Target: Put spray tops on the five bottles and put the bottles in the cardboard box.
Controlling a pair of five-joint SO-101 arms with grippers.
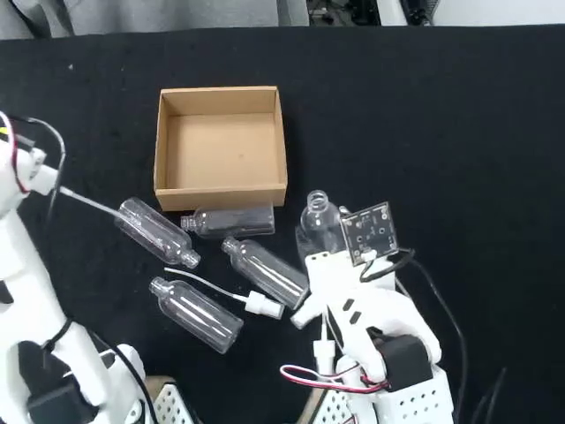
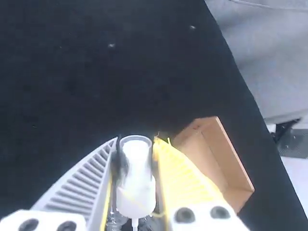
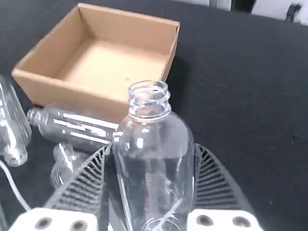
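Two robot arms at a black surface [image 1: 459,132], each holding one part.
The left jaws are closed on a white spray top [image 2: 136,178], held well to one side of the cardboard box [image 1: 221,193]. The right jaws grip an upright uncapped bottle [image 3: 153,144] near the box's front corner. Four other bottles [image 1: 196,314] lie before the box, with a loose spray top [image 1: 263,305] among them.

Looks like a robotics lab or test setup: desk [image 1: 477,124] draped in black cloth, white plastic arms [image 1: 375,322] with bare red and black wiring [image 1: 305,377] along its near edge, grey curtain [image 1: 177,12] behind, possibly cables and equipment [image 1: 353,11] beyond the far edge.
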